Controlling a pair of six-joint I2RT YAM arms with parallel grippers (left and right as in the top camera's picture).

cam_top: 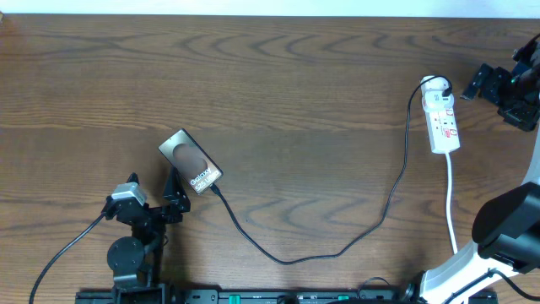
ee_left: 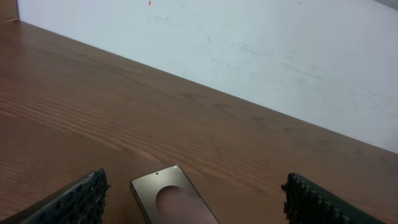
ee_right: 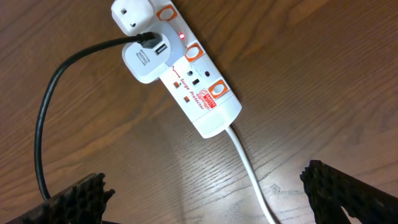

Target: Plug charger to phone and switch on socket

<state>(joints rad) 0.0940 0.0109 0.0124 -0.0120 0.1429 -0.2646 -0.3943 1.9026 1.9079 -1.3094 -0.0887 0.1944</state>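
Observation:
The phone (cam_top: pixel 191 161) lies flat on the table at left, brown oval patch up, with the charger (cam_top: pixel 337 250) cable's tip at its lower right end; it also shows in the left wrist view (ee_left: pixel 174 200). The cable runs in a loop to a white adapter (ee_right: pixel 147 58) plugged into the socket (cam_top: pixel 441 118), a white strip with red markings. A red light (ee_right: pixel 181 35) glows on the socket (ee_right: pixel 199 87). My left gripper (cam_top: pixel 173 198) is open just below the phone. My right gripper (cam_top: pixel 498 93) is open to the right of the socket.
The socket's white cord (cam_top: pixel 450 203) runs down the right side toward the right arm's base (cam_top: pixel 506 228). A second white plug (ee_right: pixel 132 14) sits at the strip's far end. The left arm's base (cam_top: pixel 126 253) stands at the front left.

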